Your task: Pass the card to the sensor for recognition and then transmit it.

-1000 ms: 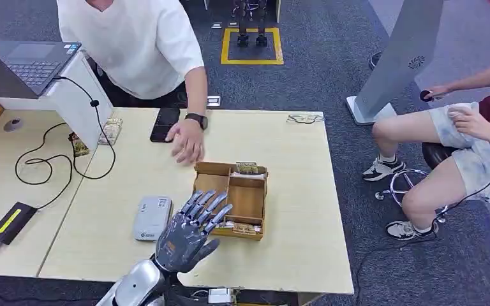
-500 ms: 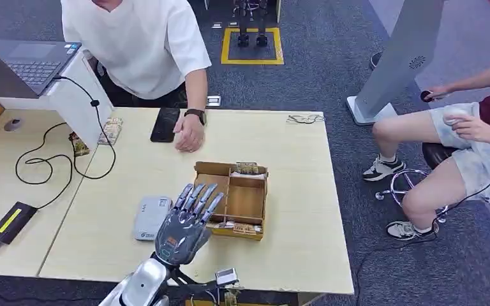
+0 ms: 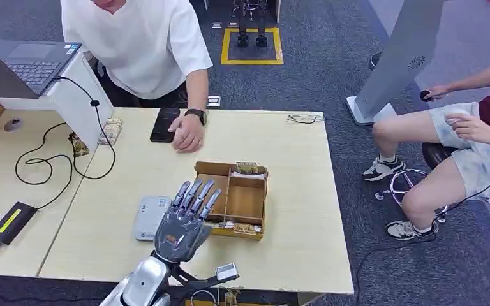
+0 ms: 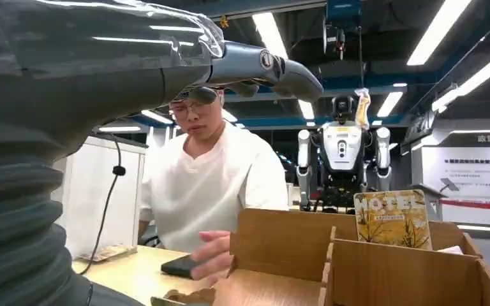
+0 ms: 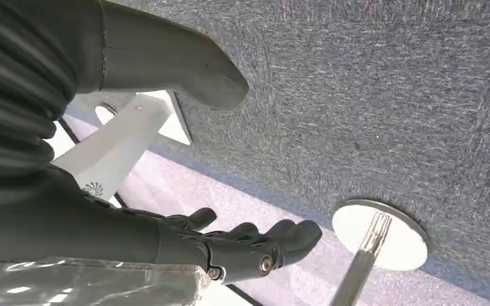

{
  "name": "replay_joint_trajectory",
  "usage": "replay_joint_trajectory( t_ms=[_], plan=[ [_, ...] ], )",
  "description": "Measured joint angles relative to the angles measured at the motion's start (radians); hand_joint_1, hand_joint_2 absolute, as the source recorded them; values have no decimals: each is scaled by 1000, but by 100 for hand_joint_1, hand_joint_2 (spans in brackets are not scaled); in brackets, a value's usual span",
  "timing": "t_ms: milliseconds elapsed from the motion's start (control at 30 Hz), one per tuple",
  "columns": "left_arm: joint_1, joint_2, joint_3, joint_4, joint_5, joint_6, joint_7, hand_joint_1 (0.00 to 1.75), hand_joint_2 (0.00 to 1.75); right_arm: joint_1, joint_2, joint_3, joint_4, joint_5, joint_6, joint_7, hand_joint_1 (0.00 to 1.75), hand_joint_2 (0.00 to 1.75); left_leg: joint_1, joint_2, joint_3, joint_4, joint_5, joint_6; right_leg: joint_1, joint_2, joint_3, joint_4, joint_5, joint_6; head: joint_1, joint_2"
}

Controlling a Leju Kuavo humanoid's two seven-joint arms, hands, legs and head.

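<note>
Head view, left hand: left hand point(image 3: 183, 223) is raised over the table point(image 3: 293, 242), fingers spread and extended, nothing held; it is placed between the grey card reader point(image 3: 151, 217) and the wooden box point(image 3: 231, 199).
Head view, card: a card point(image 3: 247, 167) is stood upright in the box's far compartment, apart from the hand.
Head view, person: a person's hand point(image 3: 188, 135) is rested on the table beside a black phone point(image 3: 164, 123).
Left wrist view: fingers point(image 4: 261, 67) are seen extended above the box point(image 4: 383, 271); the patterned card point(image 4: 392, 218) is stood upright behind a divider, untouched.
Right wrist view: right hand point(image 5: 230, 245) is hung over grey carpet point(image 5: 389, 95), fingers loosely curled but apart, nothing gripped.
</note>
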Motion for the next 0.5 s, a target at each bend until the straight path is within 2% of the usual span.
replay_joint_trajectory(
  t_ms=[233, 500],
  plan=[
    [0, 5, 0, 3, 27, -23, -51, 0, 175, 0, 1, 0, -3, 0, 3, -4, 0, 175, 0, 0, 0, 0, 0, 0, 0, 0, 0, 0, 0, 0, 0, 0],
    [1, 18, 0, 14, 39, -52, -83, 0, 175, -1, 1, 1, -2, 0, -3, -3, 0, 175, 0, 0, 0, 0, 0, 0, 0, 0, 0, 0, 0, 0, 0, 0]
  ],
)
